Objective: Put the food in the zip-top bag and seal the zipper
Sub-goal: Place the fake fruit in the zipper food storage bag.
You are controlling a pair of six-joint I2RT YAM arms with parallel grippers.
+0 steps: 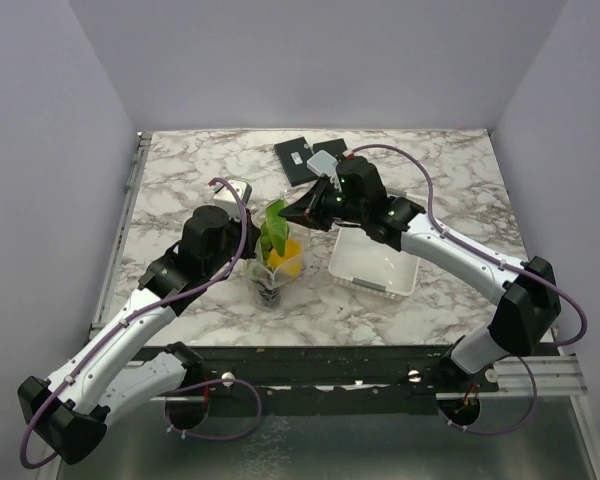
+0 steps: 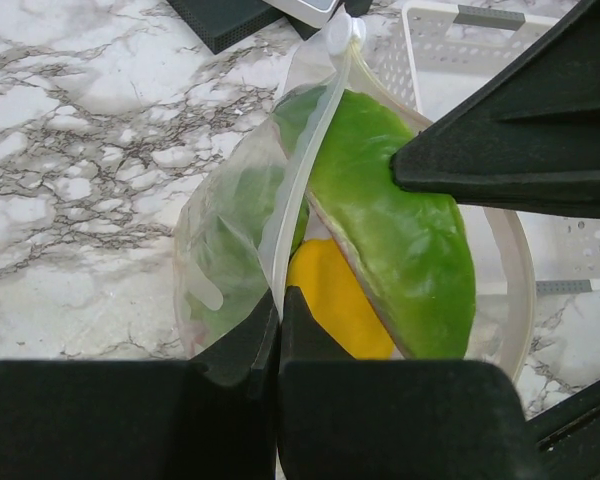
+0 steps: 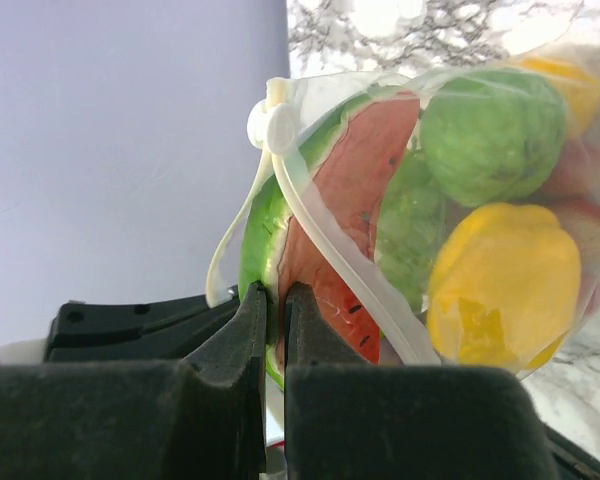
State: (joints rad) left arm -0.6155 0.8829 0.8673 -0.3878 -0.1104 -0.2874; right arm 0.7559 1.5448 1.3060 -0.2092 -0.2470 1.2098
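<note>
The zip-top bag hangs upright between both grippers at the table's middle, and it also shows in the left wrist view. My left gripper is shut on the white zipper strip at the bag's near end. My right gripper is shut on the green rind of the watermelon slice, which stands in the bag's open mouth. The yellow bell pepper, green grapes and a red strawberry lie inside. The eggplant shows through the bottom of the bag.
A white plastic basket stands right of the bag, under the right arm. Two black flat blocks and a grey piece lie at the back. A small white block sits behind the left gripper.
</note>
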